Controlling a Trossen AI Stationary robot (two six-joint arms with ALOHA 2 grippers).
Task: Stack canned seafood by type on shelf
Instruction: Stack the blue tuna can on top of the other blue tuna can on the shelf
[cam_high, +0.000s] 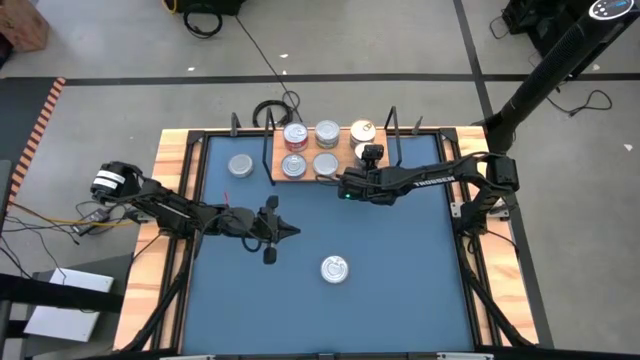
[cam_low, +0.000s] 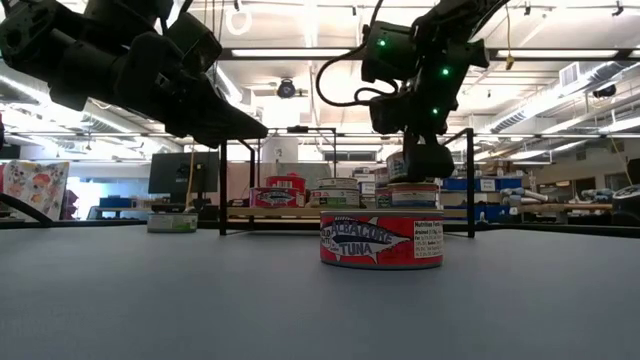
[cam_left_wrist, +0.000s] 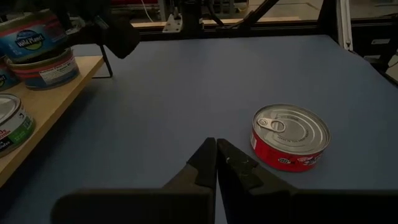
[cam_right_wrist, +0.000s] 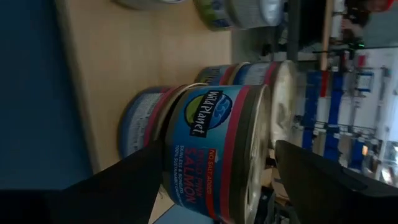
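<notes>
The right end effector (cam_high: 368, 153) is at the shelf (cam_high: 278, 160), with its fingers wide around a blue and red salmon tin (cam_right_wrist: 214, 149). That tin sits on top of another tin (cam_right_wrist: 140, 127) on the wooden board. I cannot tell if the fingers touch its sides or stand just off them.

What could go wrong: if the arm moves sideways now, a finger could knock the top tin off the one below. The tins nearby on the shelf sit close, so a bump could push them too. If the top tin is not sitting straight, it may slide when the arm lifts away.

The right arm reaches across the worktop (cam_high: 400, 260) from the right edge, with its wrist over the shelf. The left end effector (cam_high: 283, 230) has its fingers pressed together and holds nothing. It hangs above the middle of the worktop.

1 red tuna tin (cam_high: 335, 269) is alone on the worktop, near that end effector. 1 more silver tin (cam_high: 241, 165) sits just left of the shelf.
</notes>
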